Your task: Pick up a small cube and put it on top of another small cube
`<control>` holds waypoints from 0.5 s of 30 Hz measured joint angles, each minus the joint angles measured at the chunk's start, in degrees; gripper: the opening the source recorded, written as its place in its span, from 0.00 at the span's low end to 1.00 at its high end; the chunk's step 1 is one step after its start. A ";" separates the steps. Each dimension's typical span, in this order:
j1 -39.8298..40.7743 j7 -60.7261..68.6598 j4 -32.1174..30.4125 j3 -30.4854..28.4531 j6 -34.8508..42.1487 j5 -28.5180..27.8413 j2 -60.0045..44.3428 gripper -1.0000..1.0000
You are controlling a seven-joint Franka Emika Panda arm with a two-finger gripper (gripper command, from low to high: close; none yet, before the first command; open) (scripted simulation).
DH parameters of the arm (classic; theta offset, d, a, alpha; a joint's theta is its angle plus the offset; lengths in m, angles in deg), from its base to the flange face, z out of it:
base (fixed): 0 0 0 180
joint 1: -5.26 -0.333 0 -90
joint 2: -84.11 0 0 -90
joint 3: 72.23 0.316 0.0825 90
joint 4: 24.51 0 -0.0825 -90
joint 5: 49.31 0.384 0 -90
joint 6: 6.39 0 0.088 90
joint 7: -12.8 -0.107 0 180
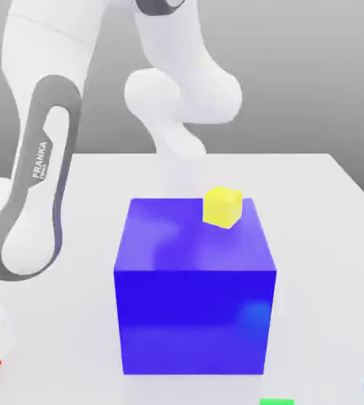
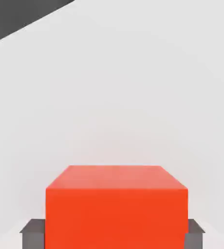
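Red cube (image 2: 116,209), small and plain, sits between the two fingers of the tool (image 2: 114,236); the tool is clamped on it, one finger against each of two opposite side faces. In the exterior view the cube peeks out at the left edge, well apart from the big blue block (image 1: 195,316). Whether its underside touches the pale surface (image 1: 320,277) or has come clear of it, cannot tell. Handling, as judged: light, stiff, keeps its shape; faces look flat and smooth, so perhaps a little slippery, though nothing suggests a fragile thing. Best hold is the present sort, squarely across opposite sides, near mid-height, top and underside left free for stacking. A moderate squeeze should do; more gains little on a rigid body. A grip too high or near an edge could let it pivot, and a skewed one would set it down on a corner. Its sharp edges and flat base should seat well if lowered level. Release wants both fingers parting evenly, lest one drag the light cube off its perch.
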 joint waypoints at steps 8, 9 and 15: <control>-10.01 -4.10 -1.29 0.23 7.37 -8.07 8.54 0.00; -11.69 -4.18 -1.17 1.35 7.72 -8.77 8.75 0.00; -21.36 -4.79 -0.89 7.69 9.29 -12.91 10.34 0.00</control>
